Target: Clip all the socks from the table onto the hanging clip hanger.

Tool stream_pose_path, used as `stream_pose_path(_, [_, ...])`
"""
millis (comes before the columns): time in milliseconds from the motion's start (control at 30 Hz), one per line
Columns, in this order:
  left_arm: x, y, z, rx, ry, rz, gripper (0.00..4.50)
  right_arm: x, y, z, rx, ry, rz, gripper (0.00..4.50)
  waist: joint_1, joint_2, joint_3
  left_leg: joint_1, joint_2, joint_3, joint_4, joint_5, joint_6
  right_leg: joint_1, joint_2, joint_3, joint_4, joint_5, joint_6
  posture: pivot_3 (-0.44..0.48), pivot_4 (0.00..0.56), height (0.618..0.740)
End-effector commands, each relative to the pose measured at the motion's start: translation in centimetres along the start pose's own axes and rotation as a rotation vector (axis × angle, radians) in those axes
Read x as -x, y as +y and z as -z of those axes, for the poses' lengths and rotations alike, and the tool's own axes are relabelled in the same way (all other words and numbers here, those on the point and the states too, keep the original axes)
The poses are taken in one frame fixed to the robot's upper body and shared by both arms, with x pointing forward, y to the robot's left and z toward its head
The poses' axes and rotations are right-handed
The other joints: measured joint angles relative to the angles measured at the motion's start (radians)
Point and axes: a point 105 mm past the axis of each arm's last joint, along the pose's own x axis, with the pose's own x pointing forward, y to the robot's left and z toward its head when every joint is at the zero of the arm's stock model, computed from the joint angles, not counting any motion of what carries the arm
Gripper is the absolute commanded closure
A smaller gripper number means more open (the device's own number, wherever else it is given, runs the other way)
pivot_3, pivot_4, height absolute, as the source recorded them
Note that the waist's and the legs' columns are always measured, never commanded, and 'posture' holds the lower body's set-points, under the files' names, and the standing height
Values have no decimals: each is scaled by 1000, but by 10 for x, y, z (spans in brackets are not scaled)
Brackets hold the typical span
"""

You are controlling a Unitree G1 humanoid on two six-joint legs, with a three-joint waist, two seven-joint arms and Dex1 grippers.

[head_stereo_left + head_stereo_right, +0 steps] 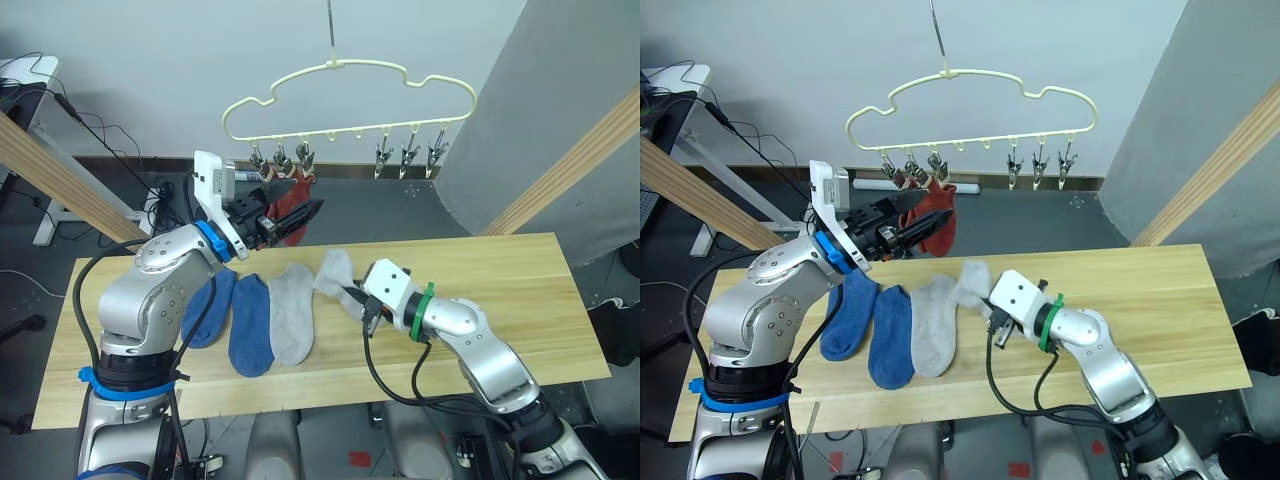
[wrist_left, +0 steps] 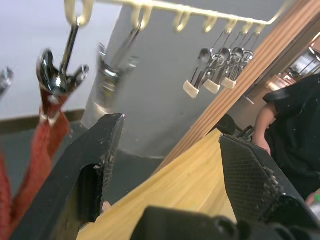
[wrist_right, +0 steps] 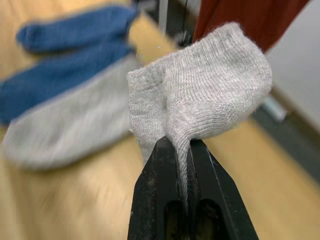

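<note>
A light grey sock [image 3: 200, 95] is seen pinched between the closed fingers of the right gripper [image 3: 183, 150], lifted just above the table [image 1: 520, 300] at the centre of the left eye view; its lower part is hidden between the fingers. Left of it, a second grey sock [image 1: 291, 312] and two blue socks [image 1: 250, 325] are laid flat on the wood, one blue sock being partly covered by the left arm. The left gripper [image 2: 170, 150] is held with its fingers spread apart and empty, raised at upper centre beneath the clip hanger [image 1: 350, 90]. Rust red socks [image 1: 290, 200] are seen hanging from the left-hand clips, probably two, though they overlap and are partly hidden by the gripper. The hanger's hook is cut off at the top edge. No legible writing can be made out.
</note>
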Motion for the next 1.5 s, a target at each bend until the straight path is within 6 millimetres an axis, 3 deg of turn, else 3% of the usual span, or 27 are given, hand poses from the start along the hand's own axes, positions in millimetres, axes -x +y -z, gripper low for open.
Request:
stream_pose_path(33, [0, -14, -5, -60, -31, 50, 1038, 7, 16, 23, -76, 95, -39, 4500, 0, 0, 0, 0, 0, 0, 0, 0, 0, 0, 0, 0, 0, 0, 0, -129, 349, 740])
stream_pose_path(67, [0, -16, -4, -68, -30, 58, 1038, 8, 17, 30, -113, 119, -29, 4500, 0, 0, 0, 0, 0, 0, 0, 0, 0, 0, 0, 0, 0, 0, 0, -129, 349, 740])
stream_pose_path(200, [-7, -11, -3, -90, -49, 10, 999, 10, 12, 42, -120, 163, 16, 3470, -2, 0, 0, 0, 0, 1, 0, 0, 0, 0, 0, 1, 0, 0, 0, -128, 348, 740])
stream_pose_path(367, [-17, -9, -6, -137, -113, -65, 999, 24, 5, 9, -42, 32, 7, 1780, -1, 0, 0, 0, 0, 1, 1, 0, 0, 0, 0, 1, 0, 1, 1, -137, 346, 740])
stream_pose_path(467, [-18, -5, -9, -179, -186, -174, 999, 41, 8, -12, -30, -55, -31, 1780, 0, 0, 0, 0, 0, 0, 1, 0, 0, 0, 0, 1, 0, 1, 1, -144, 346, 740])
stream_pose_path(633, [-17, -5, -8, -229, -239, -254, 999, 55, 0, -20, -10, -75, -7, 1780, -1, -1, 0, 0, 0, 0, 1, 0, 0, 1, 0, 1, -1, 1, 1, -150, 355, 740])
stream_pose_path(867, [-15, 7, -3, -228, -237, -350, 2562, 68, -12, -37, -9, -119, 21, 1737, -1, -1, 0, 0, 0, 0, 2, 0, 0, 1, 0, 1, 0, 1, 1, -154, 358, 740])
stream_pose_path(1000, [-17, 7, 1, -219, -225, -358, 2562, 73, -15, -46, -8, -139, 25, 1737, -1, -1, 0, 0, 0, 0, 2, 0, 0, 1, 0, 1, 0, 1, 1, -158, 359, 740])
stream_pose_path(1167, [-24, 10, 3, -203, -231, -393, 2562, 81, -21, -70, -20, -218, 27, 1737, -2, -1, 0, 0, 0, 0, 2, 0, 0, 1, 0, 1, 0, 1, 1, -167, 362, 740])
stream_pose_path(1500, [-38, 16, 0, -213, -255, -430, 2562, 86, -24, -77, -25, -229, 26, 1737, -3, -1, 0, 0, -1, 0, 2, 0, 0, 2, 0, 1, -1, 1, 1, -177, 363, 740])
